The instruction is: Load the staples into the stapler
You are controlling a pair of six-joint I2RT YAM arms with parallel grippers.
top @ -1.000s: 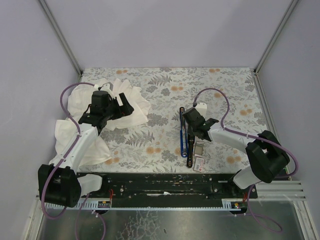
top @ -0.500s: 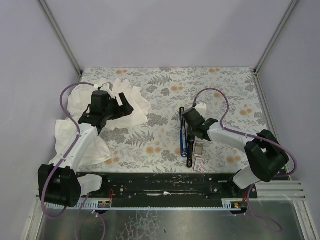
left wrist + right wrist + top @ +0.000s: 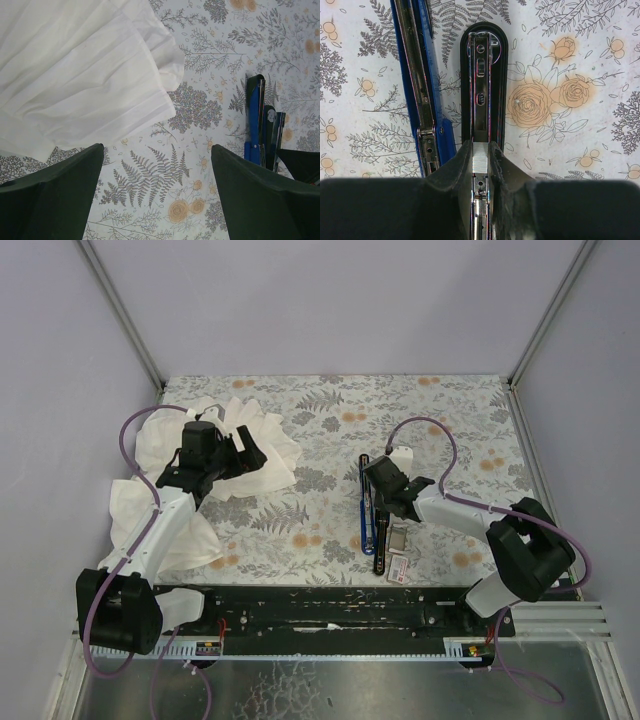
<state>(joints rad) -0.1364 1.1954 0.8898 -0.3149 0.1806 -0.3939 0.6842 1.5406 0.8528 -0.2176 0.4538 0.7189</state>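
Silvery-grey staple strip (image 3: 480, 156): clamped in right gripper (image 3: 480, 148), aligned with metal channel (image 3: 481, 60).
Two hinged staplers, one blue, one black: open flat, 4 o'clock of bench (image 3: 450, 430) centre.
Left gripper (image 3: 156, 192): jaws apart, empty.
Advice: keep strip level, seat squarely.

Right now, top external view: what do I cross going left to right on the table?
white cloth → blue stapler → black stapler → staples box. Both grippers are left out, since each overlaps one of these.
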